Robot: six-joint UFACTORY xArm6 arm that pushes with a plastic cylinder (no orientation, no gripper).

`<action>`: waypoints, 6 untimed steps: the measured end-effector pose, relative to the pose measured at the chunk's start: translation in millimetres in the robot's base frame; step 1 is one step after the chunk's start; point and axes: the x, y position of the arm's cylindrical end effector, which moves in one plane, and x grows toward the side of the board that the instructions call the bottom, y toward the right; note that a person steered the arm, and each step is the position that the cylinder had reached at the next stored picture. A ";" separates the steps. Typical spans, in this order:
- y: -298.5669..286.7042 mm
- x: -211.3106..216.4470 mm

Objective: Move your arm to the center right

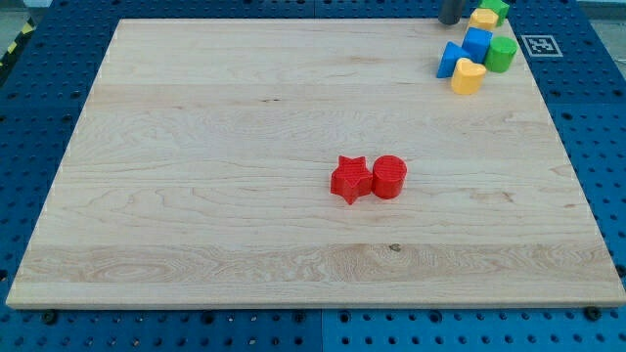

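Observation:
My tip [450,22] shows as a dark rod end at the view's top right, on the board's top edge. It stands just left of a yellow block [482,19] and a green block [497,9]. Below it is a cluster: a blue cube [477,43], a blue triangular block [450,61], a green cylinder [503,54] and a yellow heart-shaped block [468,76]. A red star [349,179] and a red cylinder [389,177] touch side by side near the board's centre, far below and left of the tip.
The wooden board [196,196] lies on a blue pegboard table [29,147]. A black-and-white marker tag [537,45] sits off the board's top right corner. Yellow-black tape [15,44] shows at the view's top left.

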 end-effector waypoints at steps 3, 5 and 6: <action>9.1 55.1; -56.3 80.7; -95.9 77.5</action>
